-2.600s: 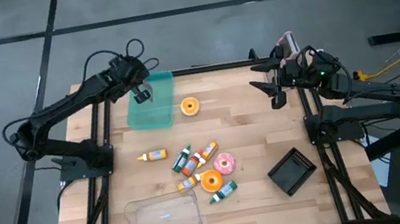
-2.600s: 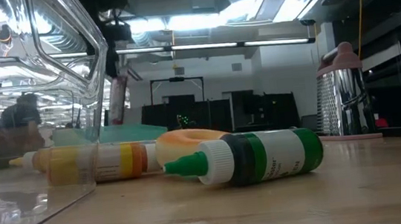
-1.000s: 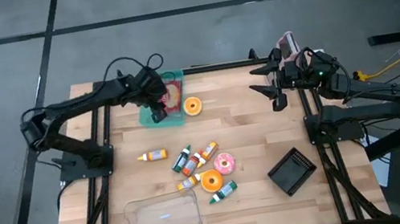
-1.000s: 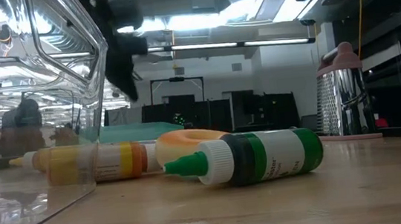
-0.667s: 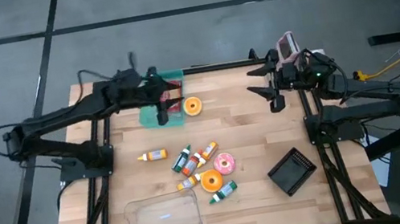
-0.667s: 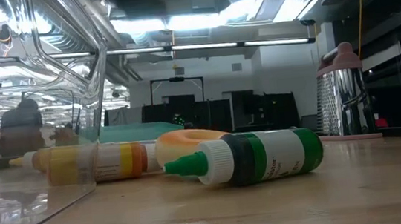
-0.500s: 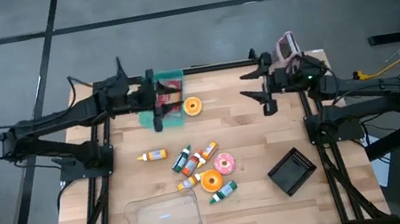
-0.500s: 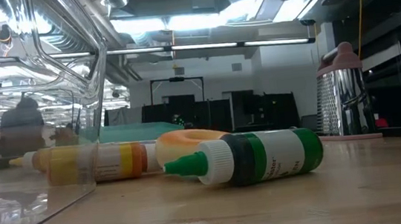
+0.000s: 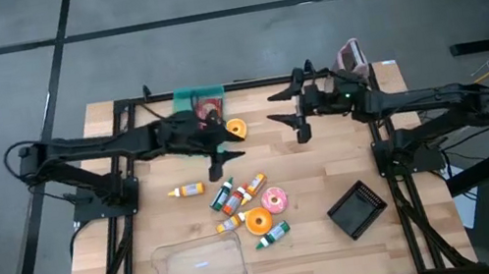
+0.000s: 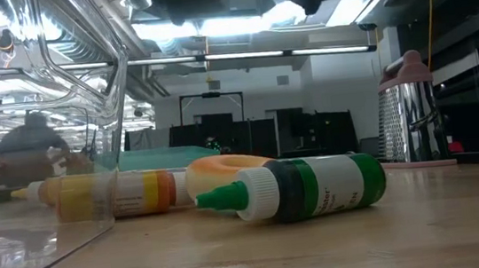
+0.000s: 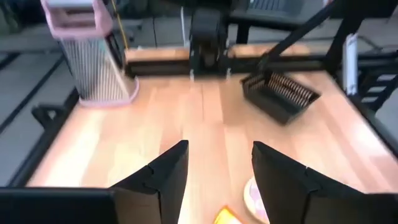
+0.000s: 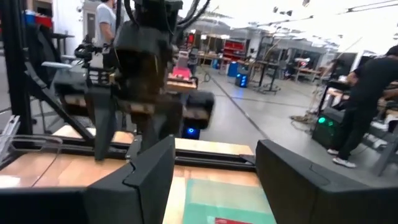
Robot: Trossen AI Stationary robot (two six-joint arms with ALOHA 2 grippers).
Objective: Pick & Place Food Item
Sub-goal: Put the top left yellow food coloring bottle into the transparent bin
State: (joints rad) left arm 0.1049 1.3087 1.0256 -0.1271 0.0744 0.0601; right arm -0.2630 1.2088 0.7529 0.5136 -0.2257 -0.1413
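1. A flat green mat (image 9: 190,97) lies at the wooden worktop's (image 9: 320,169) far edge.
2. Small squeeze bottles (image 9: 234,194) cluster mid-worktop.
3. A clear plastic tub (image 9: 200,269) sits nearest, left.
4. A black ridged rack (image 9: 356,209) lies right.

The left arm (image 9: 126,142) covers most of the teal tray (image 9: 188,98) at the bench's far edge in the high view, so only a strip of it and a red item (image 9: 209,98) on it show; what that item is cannot be told. The small bottles (image 9: 235,196) in the middle of the bench are too small there to read. In the low view a clear container (image 10: 34,129) is cut off by the left edge and distorts the yellow bottle (image 10: 108,194) behind it. In the left wrist view the pink donut (image 11: 256,196) is cut off by the bottom edge and partly hidden behind a finger (image 11: 292,183). In the right wrist view the tray (image 12: 217,199) is blurred and runs off the bottom edge.
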